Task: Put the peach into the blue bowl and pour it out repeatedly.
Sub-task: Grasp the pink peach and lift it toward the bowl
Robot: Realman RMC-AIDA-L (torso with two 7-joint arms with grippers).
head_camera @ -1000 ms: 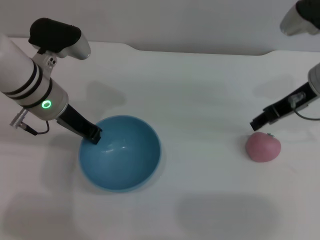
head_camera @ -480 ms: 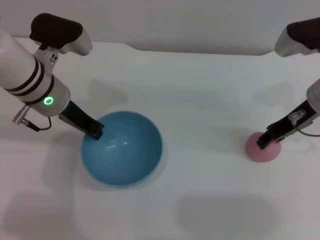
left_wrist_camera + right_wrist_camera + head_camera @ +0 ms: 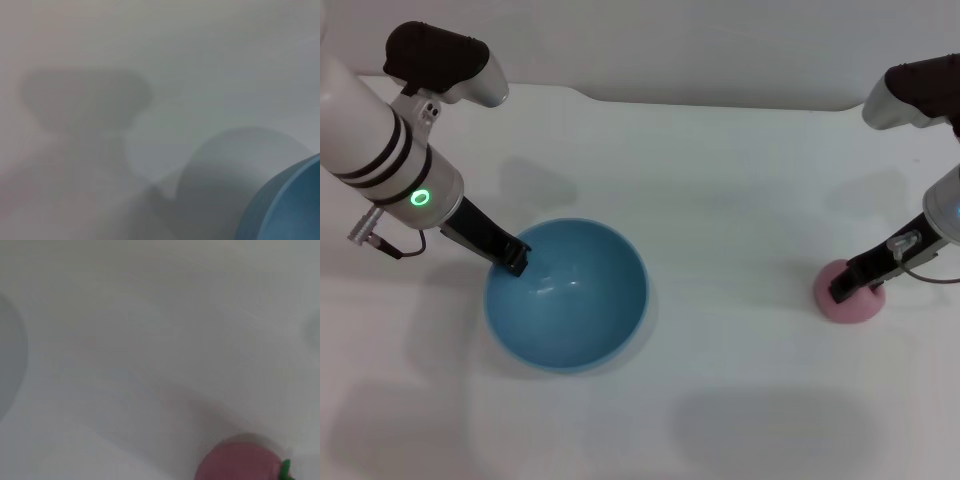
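The blue bowl (image 3: pixel 582 305) stands empty at the left of the white table; its rim also shows in the left wrist view as the blue bowl (image 3: pixel 290 205). My left gripper (image 3: pixel 516 260) is clamped shut on the bowl's rim at the side nearest the arm. The pink peach (image 3: pixel 857 308) lies at the far right. My right gripper (image 3: pixel 842 292) has come down onto the peach from above and partly covers it. In the right wrist view the peach (image 3: pixel 240 465) shows its green stem at the picture's edge.
The white table (image 3: pixel 740 200) runs back to a raised edge at the rear. Between bowl and peach lies a wide bare stretch of tabletop.
My right gripper has dropped from just above the peach down onto it. The left gripper and the bowl have shifted slightly up and to the right together.
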